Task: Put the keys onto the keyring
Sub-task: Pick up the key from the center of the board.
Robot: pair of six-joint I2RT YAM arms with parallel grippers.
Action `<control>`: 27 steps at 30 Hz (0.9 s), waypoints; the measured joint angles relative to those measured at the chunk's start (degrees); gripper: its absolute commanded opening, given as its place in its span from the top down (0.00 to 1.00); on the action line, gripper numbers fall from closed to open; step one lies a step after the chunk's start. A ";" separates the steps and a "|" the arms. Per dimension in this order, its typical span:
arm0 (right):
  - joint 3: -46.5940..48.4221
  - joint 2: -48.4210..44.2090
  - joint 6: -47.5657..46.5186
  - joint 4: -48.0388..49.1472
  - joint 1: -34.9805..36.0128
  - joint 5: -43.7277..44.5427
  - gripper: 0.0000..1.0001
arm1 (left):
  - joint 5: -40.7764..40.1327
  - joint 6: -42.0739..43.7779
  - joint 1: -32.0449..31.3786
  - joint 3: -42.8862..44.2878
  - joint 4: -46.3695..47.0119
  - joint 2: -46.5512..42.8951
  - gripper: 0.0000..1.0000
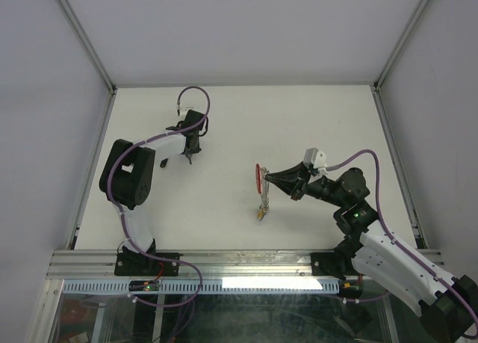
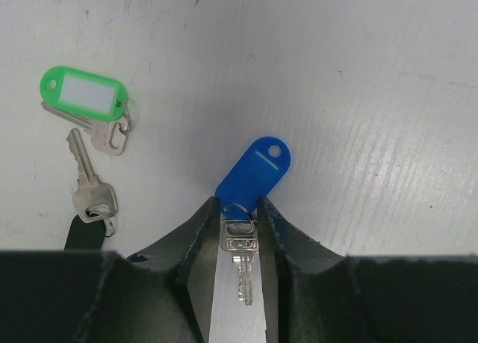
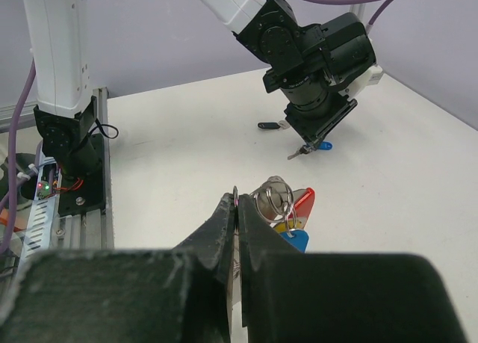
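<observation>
My left gripper [image 1: 191,156] stands at the back left of the table. In the left wrist view its jaws [image 2: 240,206] are closing on the head of a small silver key [image 2: 240,253], which carries a solid blue tag [image 2: 255,171] on a little split ring. My right gripper [image 1: 267,180] is shut on a thin metal ring [image 3: 236,196] of the keyring [image 1: 259,180], held above mid table. The keyring has a red arc, and links and small pieces hang below it [image 1: 261,211]. In the right wrist view silver rings [image 3: 275,197] and red [image 3: 305,201], yellow and blue tags bunch beside my fingers.
A green tag with a white label [image 2: 82,94] lies left of the left gripper with keys on it. Another silver key [image 2: 89,184] with a black tag [image 2: 84,235] lies below it. White walls and metal posts ring the table; an aluminium rail [image 1: 239,262] runs along the near edge.
</observation>
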 measured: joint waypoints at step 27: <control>0.00 0.02 -0.31 -2.05 0.00 -0.22 1.00 | 0.26 1.27 -2.03 -0.22 -0.83 -3.39 1.00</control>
